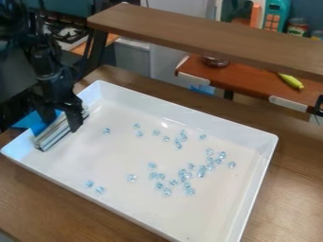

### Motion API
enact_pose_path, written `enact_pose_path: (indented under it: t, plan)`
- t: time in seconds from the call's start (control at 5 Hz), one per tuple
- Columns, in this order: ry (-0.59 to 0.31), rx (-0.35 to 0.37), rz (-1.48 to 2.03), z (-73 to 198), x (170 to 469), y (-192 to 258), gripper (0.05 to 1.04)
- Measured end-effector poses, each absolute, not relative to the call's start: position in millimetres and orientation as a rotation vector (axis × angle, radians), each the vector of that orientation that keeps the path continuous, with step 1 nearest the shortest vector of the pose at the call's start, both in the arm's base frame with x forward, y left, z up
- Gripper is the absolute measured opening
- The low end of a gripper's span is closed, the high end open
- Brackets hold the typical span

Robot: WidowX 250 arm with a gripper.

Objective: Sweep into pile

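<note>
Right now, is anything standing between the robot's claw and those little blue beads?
Nothing visible blocks the way. The claw is at one end of the white tray, with a silvery bar, and only bare tray floor lies between there and the beads.

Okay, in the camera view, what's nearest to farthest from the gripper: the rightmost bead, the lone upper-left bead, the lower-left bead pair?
1. Lone upper-left bead: just right of the gripper.
2. Lower-left bead pair: near the lower wall.
3. Rightmost bead: toward the right wall.
</note>
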State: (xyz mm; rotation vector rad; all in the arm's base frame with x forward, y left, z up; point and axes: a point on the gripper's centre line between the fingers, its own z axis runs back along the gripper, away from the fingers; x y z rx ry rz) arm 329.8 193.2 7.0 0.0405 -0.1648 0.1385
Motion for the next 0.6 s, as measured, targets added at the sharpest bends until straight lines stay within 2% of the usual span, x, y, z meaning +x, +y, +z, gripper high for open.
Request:
enact_pose_path:
  t: [0.6]
  plan:
    - [-0.125,0.079,0.142,-1.2,337.4,202.8,1.001]
